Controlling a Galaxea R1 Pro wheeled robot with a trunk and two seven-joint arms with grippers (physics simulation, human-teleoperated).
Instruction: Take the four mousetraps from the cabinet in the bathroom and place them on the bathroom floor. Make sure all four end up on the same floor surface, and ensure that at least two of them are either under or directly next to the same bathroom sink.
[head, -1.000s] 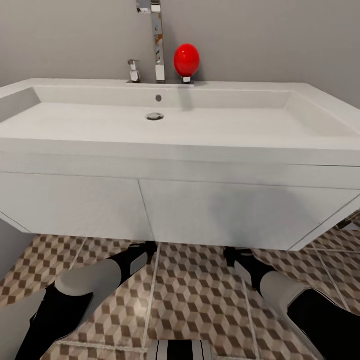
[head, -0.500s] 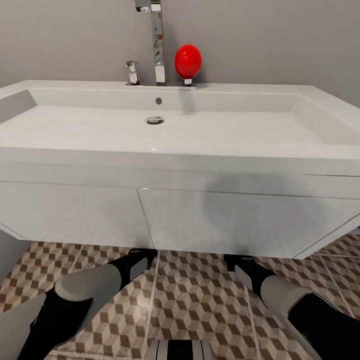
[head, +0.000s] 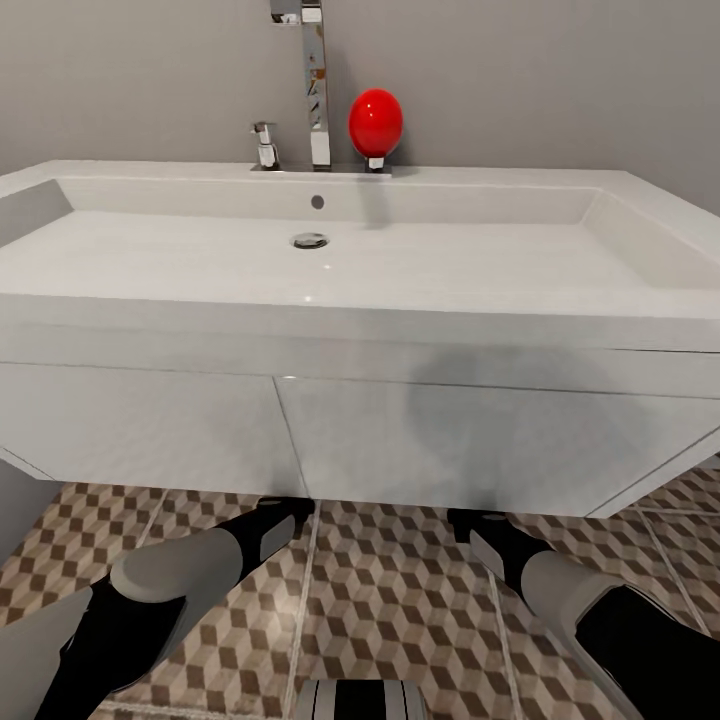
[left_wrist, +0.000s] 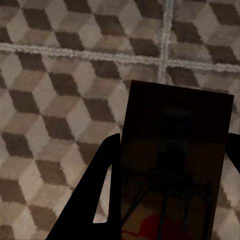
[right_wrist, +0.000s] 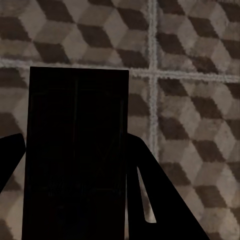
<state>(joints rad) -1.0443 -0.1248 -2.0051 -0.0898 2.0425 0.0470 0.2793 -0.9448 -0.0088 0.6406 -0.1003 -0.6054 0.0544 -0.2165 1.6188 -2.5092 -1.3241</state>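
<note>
Trouble is brewing if either dark brown rectangular mousetrap, one pinched in the left gripper (left_wrist: 170, 210), one clamped in the right gripper (right_wrist: 75, 200), is dropping clear of the wide white trough sink (head: 350, 270) onto the cube-patterned tiled floor (head: 400, 600).

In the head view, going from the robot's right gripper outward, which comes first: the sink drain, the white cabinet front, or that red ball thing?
1. The vanity front, just above and beyond the right gripper, which sits low under its bottom edge.
2. The drain, in the sink basin, left of centre.
3. The red ball, on the back ledge beside the chrome tap.
</note>
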